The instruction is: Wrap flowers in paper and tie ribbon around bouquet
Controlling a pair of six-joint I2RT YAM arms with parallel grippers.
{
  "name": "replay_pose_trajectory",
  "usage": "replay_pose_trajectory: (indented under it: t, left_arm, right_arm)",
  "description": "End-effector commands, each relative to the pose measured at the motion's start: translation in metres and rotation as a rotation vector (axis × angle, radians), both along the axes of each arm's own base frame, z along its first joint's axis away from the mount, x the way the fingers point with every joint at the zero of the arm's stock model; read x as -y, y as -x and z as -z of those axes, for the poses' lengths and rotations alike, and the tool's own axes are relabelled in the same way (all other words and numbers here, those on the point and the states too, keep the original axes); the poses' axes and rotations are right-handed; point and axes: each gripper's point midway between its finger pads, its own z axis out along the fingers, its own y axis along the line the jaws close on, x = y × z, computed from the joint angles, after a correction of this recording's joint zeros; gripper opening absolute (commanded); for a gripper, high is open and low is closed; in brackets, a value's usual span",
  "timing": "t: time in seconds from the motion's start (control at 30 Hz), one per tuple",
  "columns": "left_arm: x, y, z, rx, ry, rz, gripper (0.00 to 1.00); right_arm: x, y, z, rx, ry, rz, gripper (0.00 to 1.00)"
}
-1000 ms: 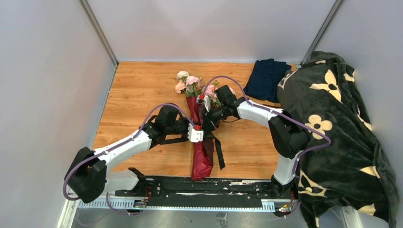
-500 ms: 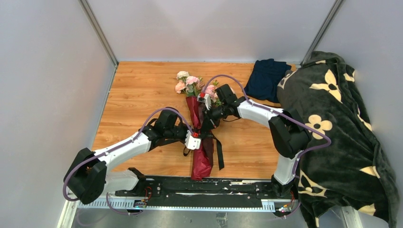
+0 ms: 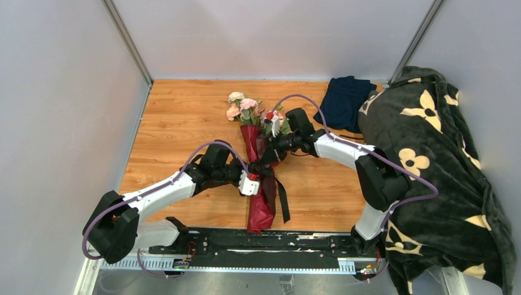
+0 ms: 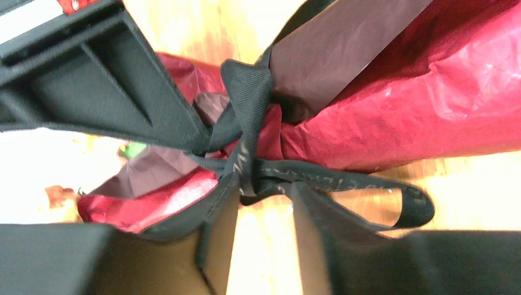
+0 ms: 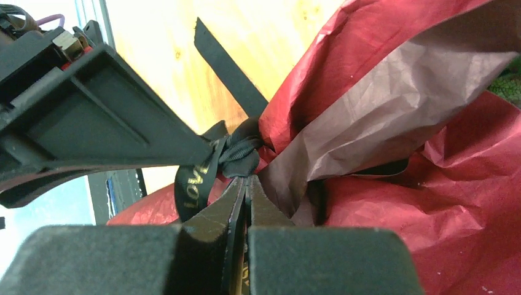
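There are two robot arms, a left arm [image 3: 163,192] and a right arm [image 3: 338,149]. There is one wooden table [image 3: 178,123], one bouquet [image 3: 261,209] with one ribbon [image 3: 284,200], one folded navy cloth [image 3: 344,101] and one dark blanket [image 3: 442,184]. The roses [image 3: 241,106] are too bunched to count.

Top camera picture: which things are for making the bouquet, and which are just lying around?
For the bouquet: pink roses, burgundy paper, black ribbon.
Just lying around: navy folded cloth, dark green blanket with cream flowers.
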Motion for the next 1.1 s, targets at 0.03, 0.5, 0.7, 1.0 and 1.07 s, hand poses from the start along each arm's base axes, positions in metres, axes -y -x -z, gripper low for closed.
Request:
replay_pose_trajectory:
  t: [0.03,0.5,0.7,1.0,1.07]
  left_arm:
    - [-0.009,-0.013,-0.011,-0.084,0.004,-0.181,0.6]
    - [-0.06,0.032,0.051,-0.352,-0.399,-0.226,0.74]
    - [-0.04,0.024,0.061,-0.301,-0.417,-0.195,0.76]
    - [-0.02,0.017,0.056,-0.366,-0.305,-0.337,0.75]
    - [-0.018,0.02,0.053,-0.447,-0.266,-0.433,0.76]
  right_arm:
    - [0.003,-0.008,-0.004,0.011,-0.016,0.058,0.0]
    - [0.002,-0.013,-0.011,0.051,-0.042,0.081,0.0]
    - [0.0,-0.014,-0.012,0.054,-0.053,0.068,0.0]
    - [0.001,-0.015,-0.011,0.042,-0.058,0.069,0.0]
    - [0.002,-0.016,-0.011,0.039,-0.059,0.079,0.0]
